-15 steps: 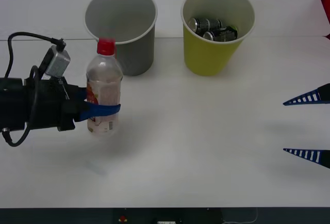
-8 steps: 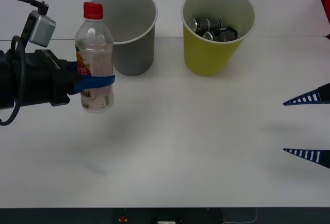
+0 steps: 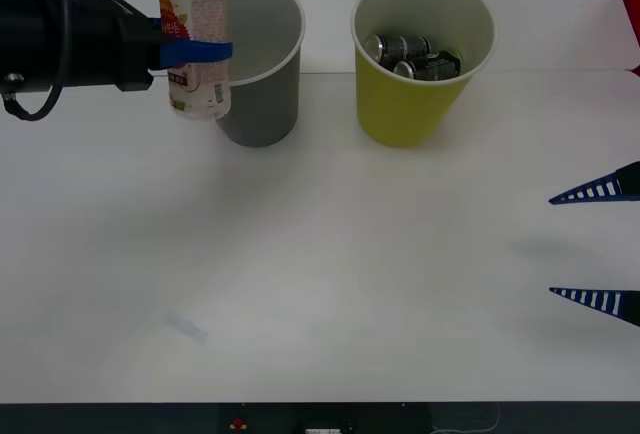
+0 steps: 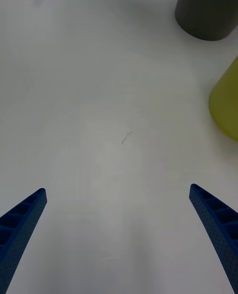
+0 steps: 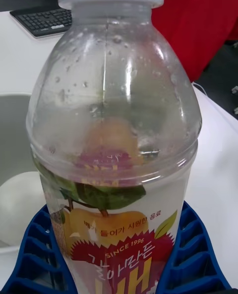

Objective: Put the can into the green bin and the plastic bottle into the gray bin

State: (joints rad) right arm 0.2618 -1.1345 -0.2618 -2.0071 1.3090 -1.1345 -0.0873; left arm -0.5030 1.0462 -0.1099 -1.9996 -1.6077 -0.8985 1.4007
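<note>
Front view: the left gripper (image 3: 195, 52) pinches the small clear red-capped plastic bottle (image 3: 193, 34) upright at the tall gray bin's (image 3: 262, 74) rim near the worktop's far edge, presumably for dropping it inside.

Front view looks down overhead – wrist views sit close, sharing the gray bin (image 3: 258, 64).

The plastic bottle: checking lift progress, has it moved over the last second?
Yes. The plastic bottle, held by the left gripper, has risen and gone farther from the robot, from below the gray bin's rim to beside it.
</note>
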